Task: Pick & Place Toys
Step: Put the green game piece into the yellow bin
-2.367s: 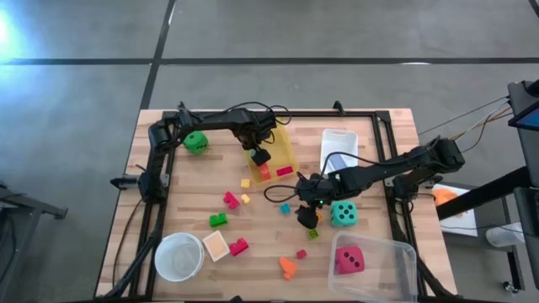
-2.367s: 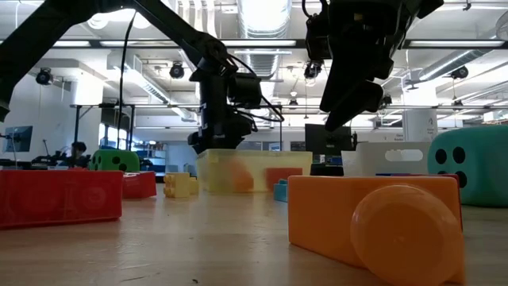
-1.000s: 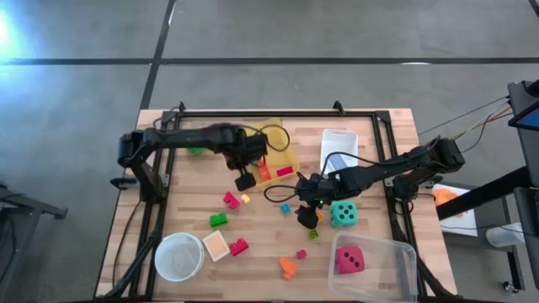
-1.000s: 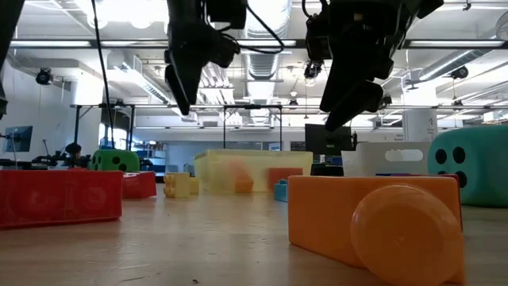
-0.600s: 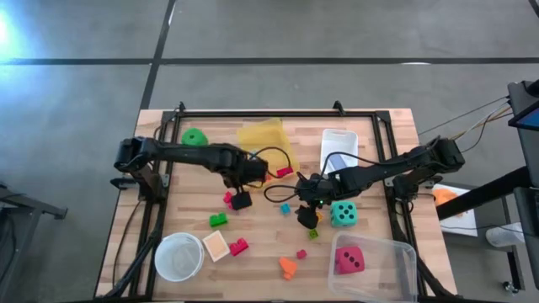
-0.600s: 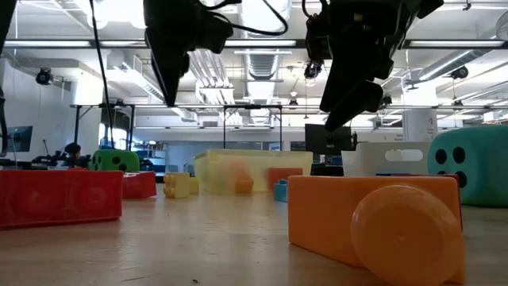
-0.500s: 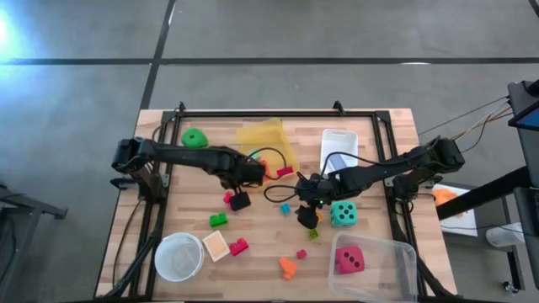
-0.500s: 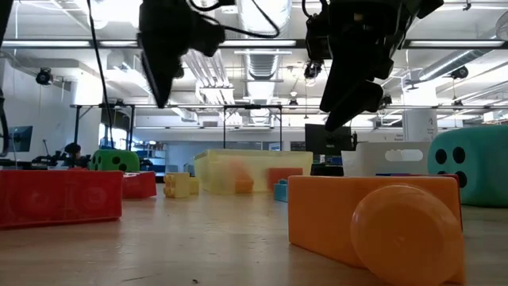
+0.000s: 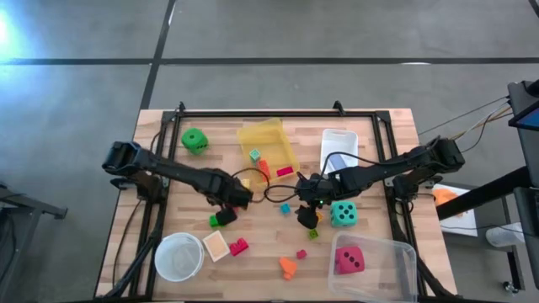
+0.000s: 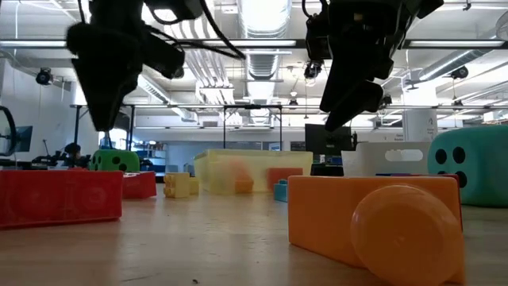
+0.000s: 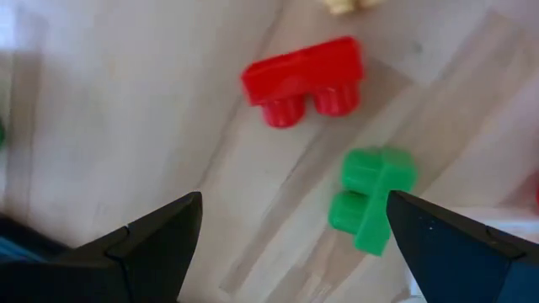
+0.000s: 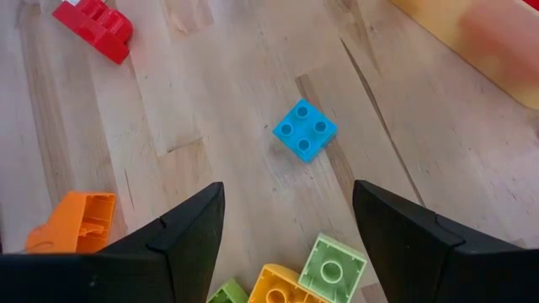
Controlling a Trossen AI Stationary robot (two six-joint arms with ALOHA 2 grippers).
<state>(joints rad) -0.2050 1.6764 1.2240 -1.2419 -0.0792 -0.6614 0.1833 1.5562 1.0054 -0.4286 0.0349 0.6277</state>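
Hovering open: left pincer point(image 11: 286, 227) over green block point(image 11: 370, 198).

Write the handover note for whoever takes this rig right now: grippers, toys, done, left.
Left gripper: open, empty, hovering over the green block beside a red block.
Right gripper: open, empty, above the blue block mid-table.
Done: pink-red die sits in the clear bin; a few blocks lie in the yellow bin.
Left: green die, teal die and the scattered blocks remain on the table.
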